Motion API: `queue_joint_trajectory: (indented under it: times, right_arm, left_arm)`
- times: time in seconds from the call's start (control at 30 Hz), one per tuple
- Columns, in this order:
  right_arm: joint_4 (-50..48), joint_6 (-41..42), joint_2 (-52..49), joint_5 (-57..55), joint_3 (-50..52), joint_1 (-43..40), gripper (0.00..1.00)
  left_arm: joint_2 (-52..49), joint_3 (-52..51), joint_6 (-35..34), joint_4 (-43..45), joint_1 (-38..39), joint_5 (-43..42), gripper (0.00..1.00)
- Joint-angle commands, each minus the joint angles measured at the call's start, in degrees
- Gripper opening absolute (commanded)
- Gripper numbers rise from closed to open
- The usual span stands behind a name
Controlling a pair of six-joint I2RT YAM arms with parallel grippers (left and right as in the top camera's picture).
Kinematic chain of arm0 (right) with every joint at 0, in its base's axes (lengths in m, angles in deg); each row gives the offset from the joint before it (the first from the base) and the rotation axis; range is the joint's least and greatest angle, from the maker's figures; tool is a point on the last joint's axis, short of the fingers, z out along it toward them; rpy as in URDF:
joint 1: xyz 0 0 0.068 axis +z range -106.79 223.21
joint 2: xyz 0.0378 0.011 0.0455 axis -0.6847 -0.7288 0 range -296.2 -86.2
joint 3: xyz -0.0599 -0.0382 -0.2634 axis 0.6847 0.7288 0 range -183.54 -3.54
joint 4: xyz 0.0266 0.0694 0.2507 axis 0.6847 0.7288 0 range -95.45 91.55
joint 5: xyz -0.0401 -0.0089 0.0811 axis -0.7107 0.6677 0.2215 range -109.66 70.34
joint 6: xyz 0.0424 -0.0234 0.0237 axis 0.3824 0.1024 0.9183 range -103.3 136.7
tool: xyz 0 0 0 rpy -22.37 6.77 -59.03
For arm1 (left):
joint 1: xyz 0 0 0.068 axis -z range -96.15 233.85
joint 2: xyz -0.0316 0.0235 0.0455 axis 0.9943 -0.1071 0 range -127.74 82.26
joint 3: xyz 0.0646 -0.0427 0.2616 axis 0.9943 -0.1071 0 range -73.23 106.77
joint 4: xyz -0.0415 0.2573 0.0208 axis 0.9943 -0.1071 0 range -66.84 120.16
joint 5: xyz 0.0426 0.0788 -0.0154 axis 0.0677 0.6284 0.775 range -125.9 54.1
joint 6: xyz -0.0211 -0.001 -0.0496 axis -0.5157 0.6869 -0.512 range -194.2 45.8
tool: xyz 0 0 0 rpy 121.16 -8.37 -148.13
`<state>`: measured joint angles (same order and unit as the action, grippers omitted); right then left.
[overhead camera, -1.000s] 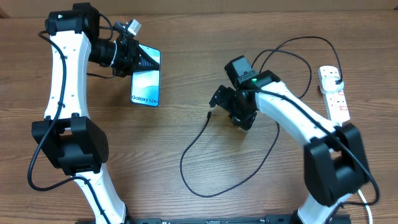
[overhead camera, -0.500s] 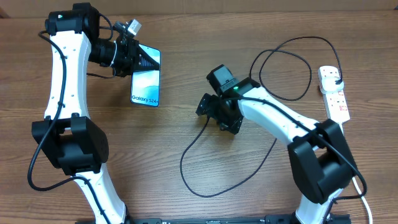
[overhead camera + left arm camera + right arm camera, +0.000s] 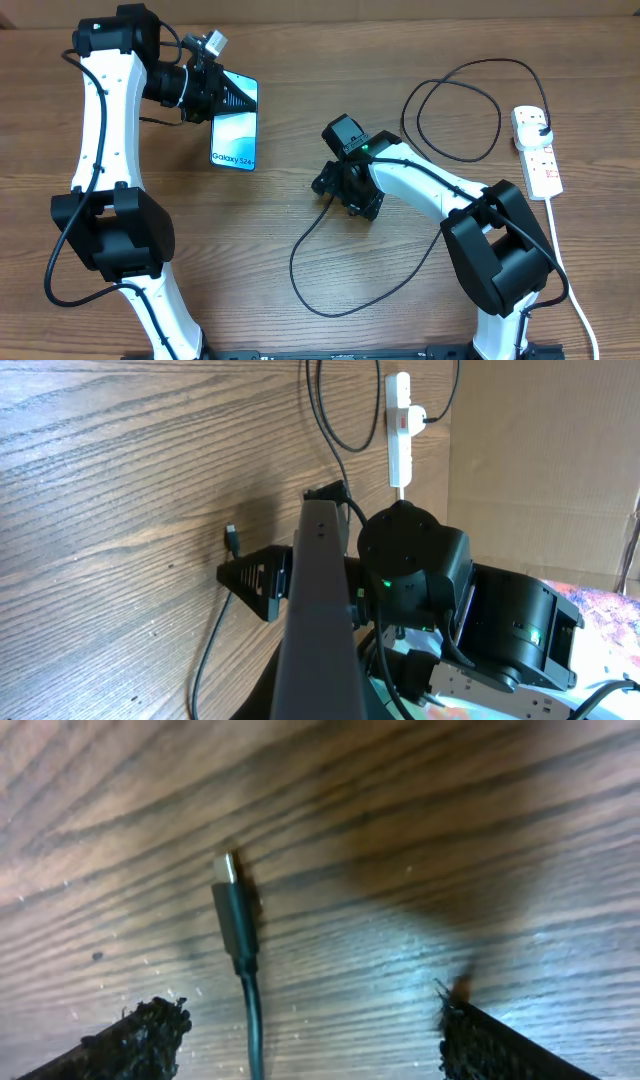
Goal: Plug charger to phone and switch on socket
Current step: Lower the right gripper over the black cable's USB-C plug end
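A wooden table [image 3: 300,80] is seen from above, its far edge running along the top of the view. The left gripper [image 3: 228,97] is pressed together on the top end of the phone [image 3: 234,135], in the table's far left part; the screen faces up in the overhead view. In the left wrist view the phone [image 3: 320,610] appears edge-on, clamped between the fingers.

The right gripper [image 3: 326,184] sits low near the table's middle with its fingers spread. In the right wrist view the dark fingertips [image 3: 150,1030] stand well to either side of the charger's connector tip [image 3: 228,870], which lies flat on the wood, touching neither finger.

The charger [image 3: 300,270] curves from that tip in a wide loop toward the near edge, then swings back under the right arm and coils in a second loop at the far right. Its white plug [image 3: 541,127] sits in the socket [image 3: 538,155], which lies near the right side of the view.

Bare wood lies open between the phone and the right gripper, and inside the near loop.

Counted: two arms, two grippers, one phone, one charger, one socket.
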<state>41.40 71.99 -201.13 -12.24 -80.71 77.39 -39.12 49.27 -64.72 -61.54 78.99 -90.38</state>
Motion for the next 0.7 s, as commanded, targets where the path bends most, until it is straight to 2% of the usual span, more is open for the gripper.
queue_joint_trajectory:
  times: [0.0,0.27,0.67]
  right_arm:
    - [-1.29,0.42,-1.25,-3.13,-0.87,0.26,0.82]
    - [-5.09,0.46,-2.12,-4.76,-0.87,0.28,0.80]
    - [-5.01,0.61,-5.01,-3.98,-0.92,0.28,0.66]
  left_arm:
    - [1.07,0.61,1.25,0.07,0.28,-2.58,0.04]
    - [1.07,0.61,1.25,0.07,0.28,-2.56,0.04]
    - [1.07,0.61,1.27,0.28,0.28,-2.56,0.04]
